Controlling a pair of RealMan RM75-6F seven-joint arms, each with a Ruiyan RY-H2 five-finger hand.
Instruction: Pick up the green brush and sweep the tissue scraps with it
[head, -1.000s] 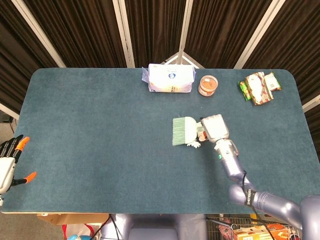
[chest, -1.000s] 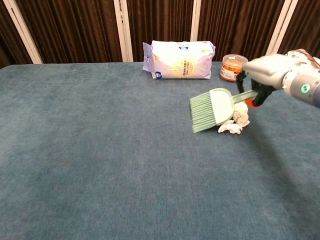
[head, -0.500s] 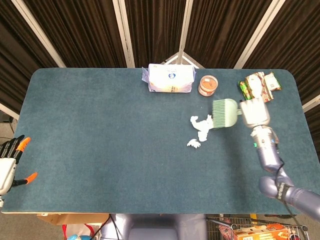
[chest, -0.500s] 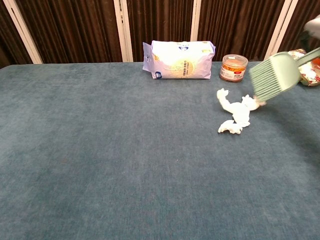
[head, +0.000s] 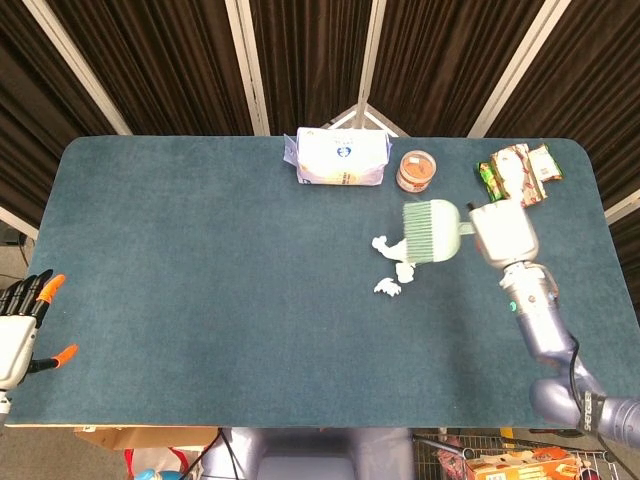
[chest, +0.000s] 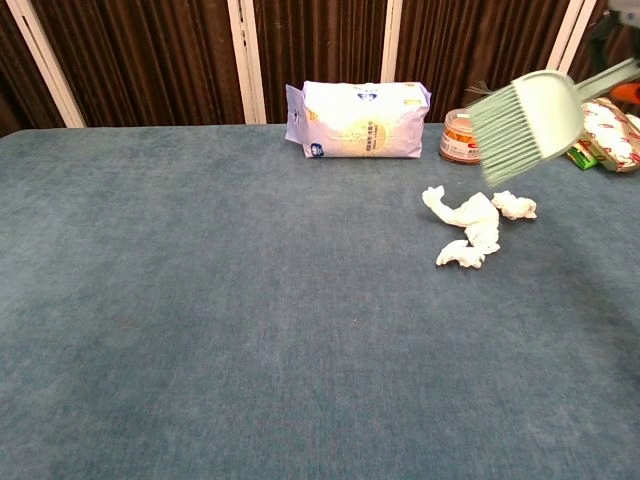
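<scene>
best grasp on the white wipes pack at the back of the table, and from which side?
Likely from above, across its short depth: the wipes pack lies flat and long, parallel to the back edge. Left side is open; the round tin sits close on its right. The right hand holds the green brush.

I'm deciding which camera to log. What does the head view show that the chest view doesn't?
Only the head view shows the left hand, holding nothing, at the table's edge. Only the chest view shows the brush lifted clear above the tissue scraps. Both show the right hand gripping the green brush, scraps, white packet, round tin and snack packets.
</scene>
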